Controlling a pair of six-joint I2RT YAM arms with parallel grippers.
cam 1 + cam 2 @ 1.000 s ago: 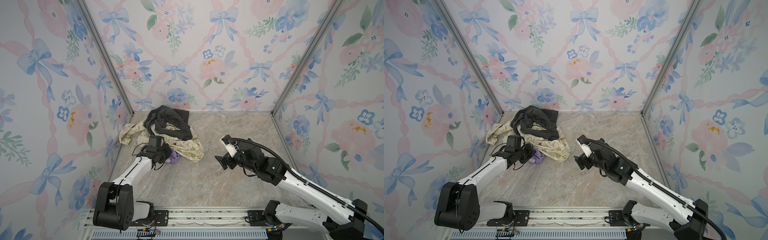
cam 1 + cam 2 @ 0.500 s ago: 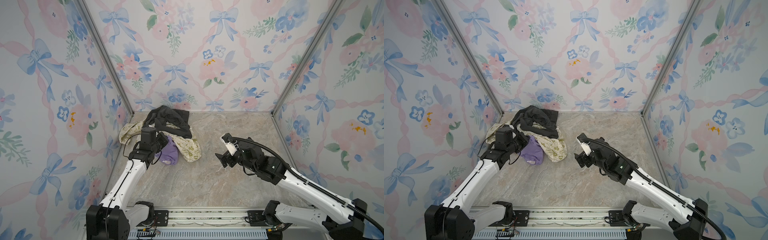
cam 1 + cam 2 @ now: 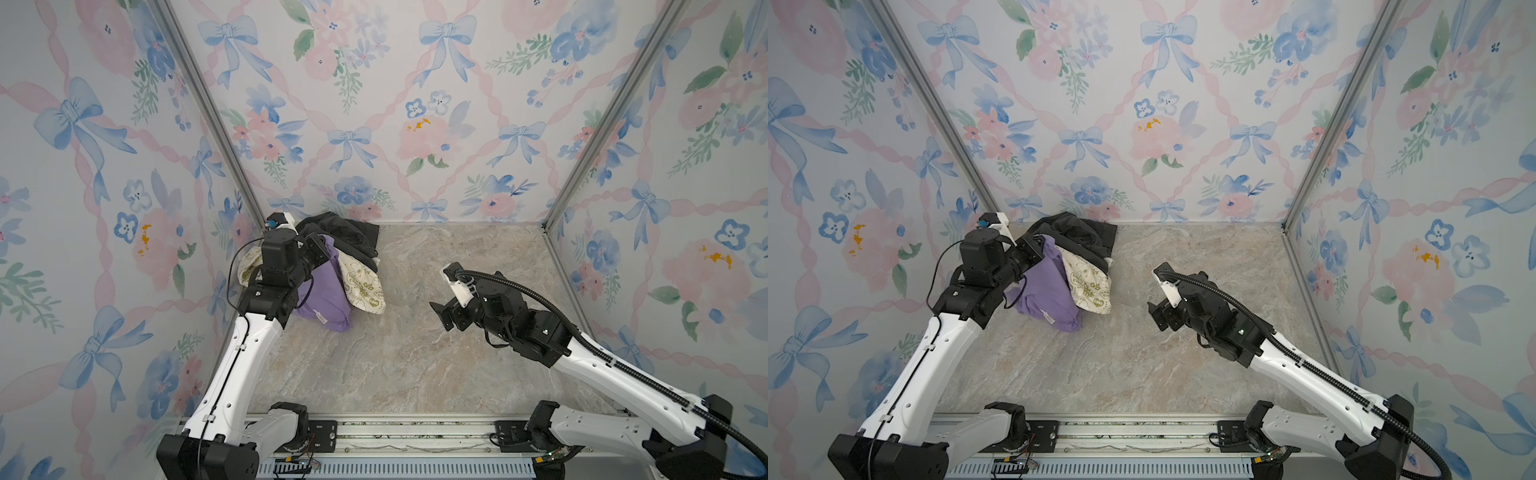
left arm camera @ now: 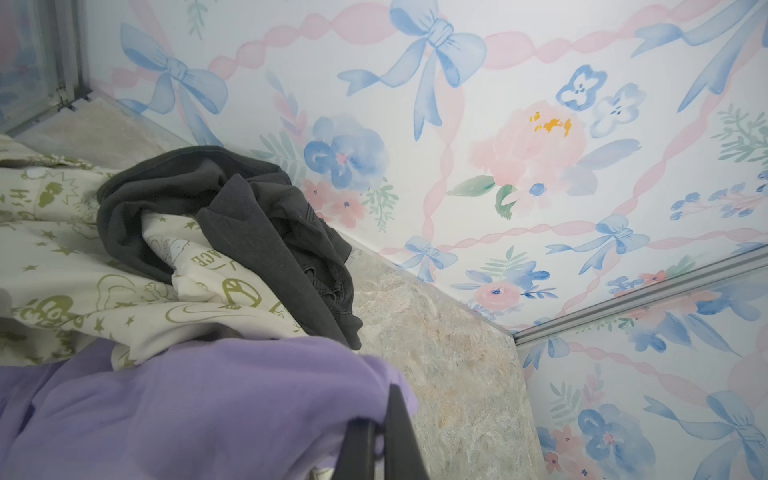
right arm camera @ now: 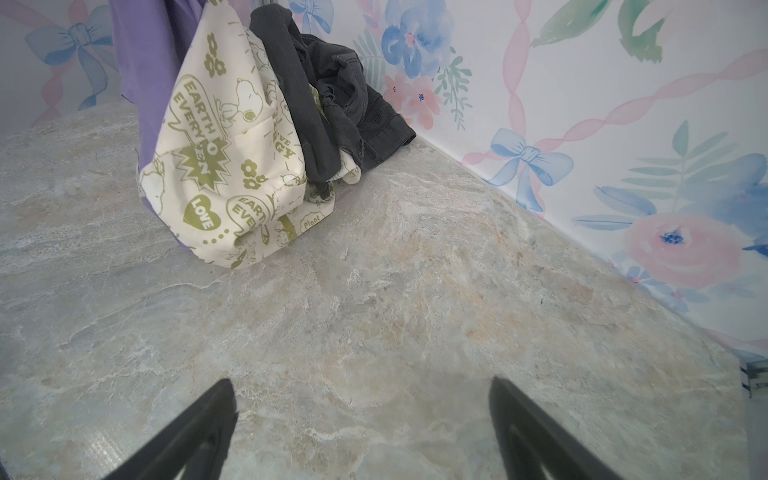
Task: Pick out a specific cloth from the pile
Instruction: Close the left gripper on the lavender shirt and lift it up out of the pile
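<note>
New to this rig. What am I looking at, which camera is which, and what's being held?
A left arm and a right arm, both white robots, stand at the front of a marble-look table boxed in by floral walls. Two pictures come from one stereo camera overhead and show nearly the same whole scene. The two others come from a camera on each arm's wrist, looking past its gripper.

At the back left lies the pile: a dark grey cloth over a cream cloth with olive-green prints. The left gripper is shut on the lavender cloth, which hangs from it, raised against the pile; its lower end, with a small white label, seems to rest on the table. The right gripper is open, holds nothing and hovers over bare table.
</note>
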